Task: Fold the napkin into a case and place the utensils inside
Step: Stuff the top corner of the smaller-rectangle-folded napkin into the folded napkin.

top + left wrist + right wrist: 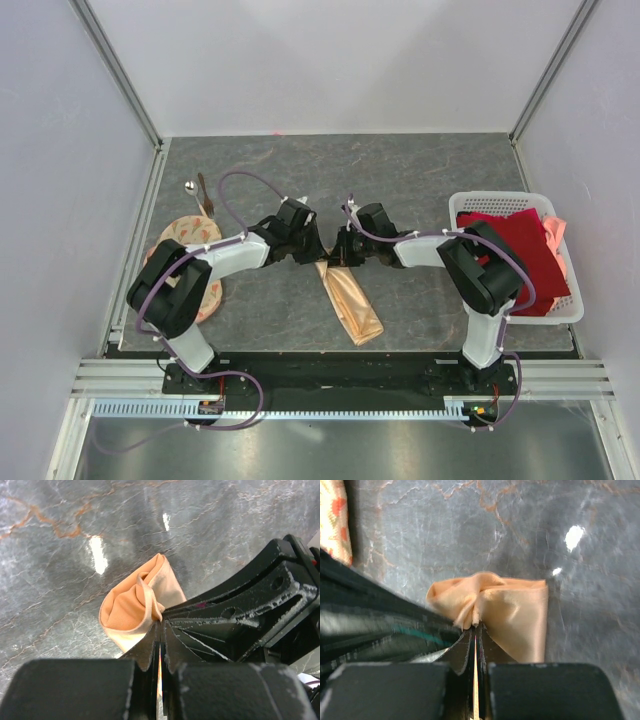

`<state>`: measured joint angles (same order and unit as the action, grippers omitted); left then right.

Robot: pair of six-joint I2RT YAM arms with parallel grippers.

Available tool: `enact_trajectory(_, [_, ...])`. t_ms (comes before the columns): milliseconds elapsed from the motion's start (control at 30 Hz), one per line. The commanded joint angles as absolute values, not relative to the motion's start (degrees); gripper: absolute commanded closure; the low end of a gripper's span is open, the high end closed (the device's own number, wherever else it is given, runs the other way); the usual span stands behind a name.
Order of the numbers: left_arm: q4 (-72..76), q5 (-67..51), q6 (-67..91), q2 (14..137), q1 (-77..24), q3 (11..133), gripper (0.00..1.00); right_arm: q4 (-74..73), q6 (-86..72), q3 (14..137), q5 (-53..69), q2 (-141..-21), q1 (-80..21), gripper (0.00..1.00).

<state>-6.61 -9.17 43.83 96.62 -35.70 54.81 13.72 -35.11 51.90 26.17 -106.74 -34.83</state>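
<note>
Cloth fills the middle of the overhead view. The napkin (350,305), plain peach-orange and faintly shiny, lies folded into a narrow oblong on the grey marbled surface (420,170). Both arms reach to its far end, the left jaws from the napkin's left and the right jaws from its right, and their black wrists hide that end. Well off to the napkin's far left lie a small silver spoon (190,187) and a thin brown stick (203,190). They sit just beyond a round cream cloth (190,235) with orange print, which the left arm (230,255) partly covers. Well to the napkin's right stands a white lattice basket (500,200) holding a dark red cloth (520,250).

From the left wrist, the left jaws are closed to a slit on a pinch of the napkin (130,607), whose end puffs open in soft rounded folds. The right arm's black jaws crowd in from the napkin's right.

From the right wrist, the right jaws are likewise pinched narrow on the napkin (515,610) at a gathered crease. The cream cloth (335,520) shows to the napkin's upper left.
</note>
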Motion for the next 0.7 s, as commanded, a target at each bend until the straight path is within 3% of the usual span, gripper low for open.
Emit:
enact_trajectory(0, [-1.8,-10.0,47.9,94.2,-35.2,51.4,0.98,12.7,-32.7,59.1,28.3,-109.8,-35.2,0.95])
enact_trajectory(100, [-3.0,-9.6,46.6,93.3,-34.2,50.5,0.98,12.4,-32.8,56.6,28.5,-106.9,-34.5,0.87])
enact_trajectory(233, [-3.5,-9.3,45.4,92.5,-34.1,50.5,0.98,10.6,-31.8,53.6,27.6,-102.4,-33.6,0.66])
enact_trajectory(467, [-4.6,-8.4,43.9,92.1,-34.0,51.1,0.98,8.1,-30.7,53.2,26.9,-98.9,-32.6,0.63])
enact_trajectory(667, [-4.7,-9.1,43.9,91.8,-34.0,51.3,0.98,8.4,-30.5,55.9,28.2,-102.7,-32.5,0.64])
